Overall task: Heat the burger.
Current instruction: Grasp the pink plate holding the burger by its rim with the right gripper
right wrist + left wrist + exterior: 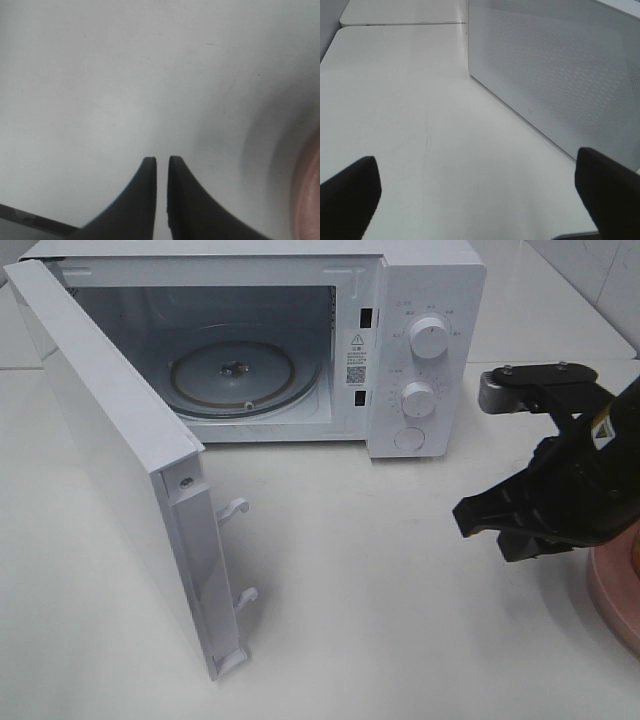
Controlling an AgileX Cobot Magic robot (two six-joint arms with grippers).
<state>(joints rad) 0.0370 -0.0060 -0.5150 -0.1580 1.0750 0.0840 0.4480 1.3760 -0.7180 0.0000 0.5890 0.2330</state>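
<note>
Right gripper (478, 525) reaches in from 3 o'clock toward 9 o'clock, jaws nearly together and empty; left gripper (480, 200) gapes wide, holding nothing.

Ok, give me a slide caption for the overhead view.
Microwave door open; right gripper hangs near the pink plate.

The microwave (425, 350) cavity stands open, with free room above its glass turntable (240, 375). Its door (110, 460) swings forward left of the opening and walls off that side, and two latch hooks (236, 507) jut from its edge. In front of the microwave the bench (380, 620) is bare. At front right, the right claw (475, 520) and a pink plate (622, 590) crowd the way.
</note>
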